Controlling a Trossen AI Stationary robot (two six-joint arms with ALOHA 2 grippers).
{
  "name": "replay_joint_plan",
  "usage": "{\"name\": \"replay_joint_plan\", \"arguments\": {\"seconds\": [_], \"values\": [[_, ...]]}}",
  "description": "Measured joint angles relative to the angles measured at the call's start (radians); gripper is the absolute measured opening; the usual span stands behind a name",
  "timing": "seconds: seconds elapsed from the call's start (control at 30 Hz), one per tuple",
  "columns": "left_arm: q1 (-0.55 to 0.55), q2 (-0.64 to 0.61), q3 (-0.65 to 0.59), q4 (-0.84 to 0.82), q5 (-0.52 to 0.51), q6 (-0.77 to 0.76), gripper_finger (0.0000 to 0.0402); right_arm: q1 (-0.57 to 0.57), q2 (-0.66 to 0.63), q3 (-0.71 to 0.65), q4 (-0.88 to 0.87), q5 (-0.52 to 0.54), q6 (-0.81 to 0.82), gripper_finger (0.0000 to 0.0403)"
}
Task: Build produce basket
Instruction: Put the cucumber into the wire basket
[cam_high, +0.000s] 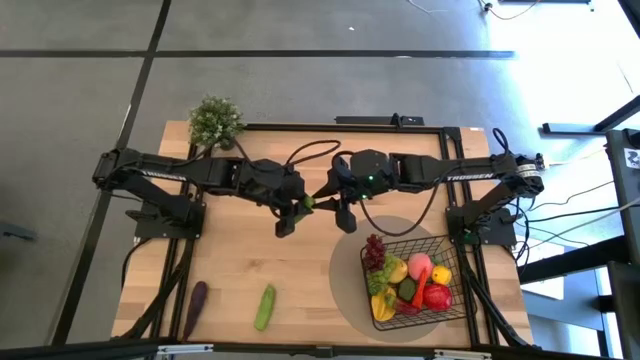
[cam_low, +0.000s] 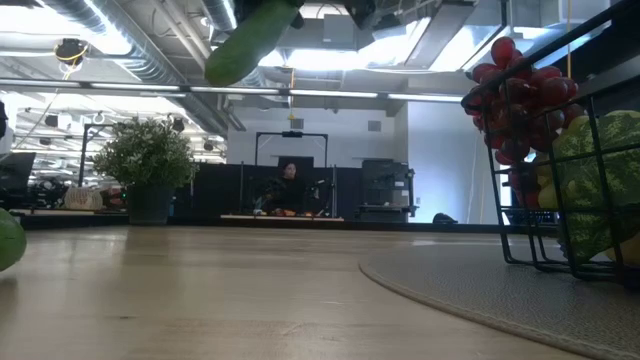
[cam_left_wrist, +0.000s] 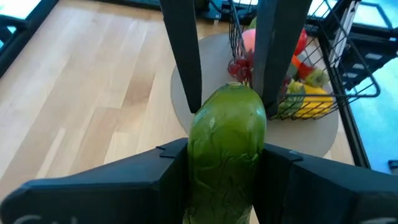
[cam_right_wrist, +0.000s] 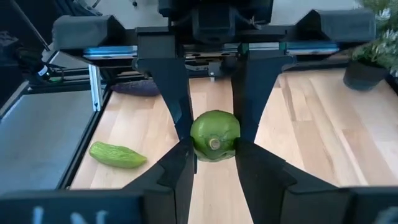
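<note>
The left gripper (cam_high: 291, 216) clamps one long green toy cucumber (cam_left_wrist: 225, 149) above mid-worktop, the right gripper's fingers part open around its tip, seemingly a handover toward the black wire-mesh basket (cam_high: 452, 306) at the front right corner

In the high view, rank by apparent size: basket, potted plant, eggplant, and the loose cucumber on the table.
1. basket, clearly largest.
2. potted plant.
3. and 4. eggplant and loose cucumber: both look alike in length, so I won't rank them.
</note>
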Motion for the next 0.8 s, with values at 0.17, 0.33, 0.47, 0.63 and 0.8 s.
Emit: {"name": "replay_joint_plan", "arguments": {"seconds": [0.17, 0.33, 0.47, 0.63, 0.8], "values": [[0.0, 0.001, -0.002, -0.012, 0.007, -0.001, 0.0099, 0.001, 0.016, 0.0, 0.008, 0.026, 0.008, 0.012], [0.001, 0.001, -0.002, -0.027, 0.009, -0.002, 0.0099, 0.001, 0.024, 0.0, 0.013, 0.026, 0.009, 0.012], [0.001, 0.001, -0.002, -0.027, 0.014, -0.002, 0.0099, 0.001, 0.024, 0.0, 0.014, 0.004, 0.012, 0.012], [0.001, 0.001, -0.002, -0.025, 0.015, 0.015, 0.0099, 0.0, 0.025, 0.0, 0.012, 0.001, 0.01, 0.012], [0.001, 0.001, -0.002, -0.023, 0.013, 0.016, 0.0099, 0.0, 0.025, 0.0, 0.009, 0.0, 0.007, 0.0098]]}}
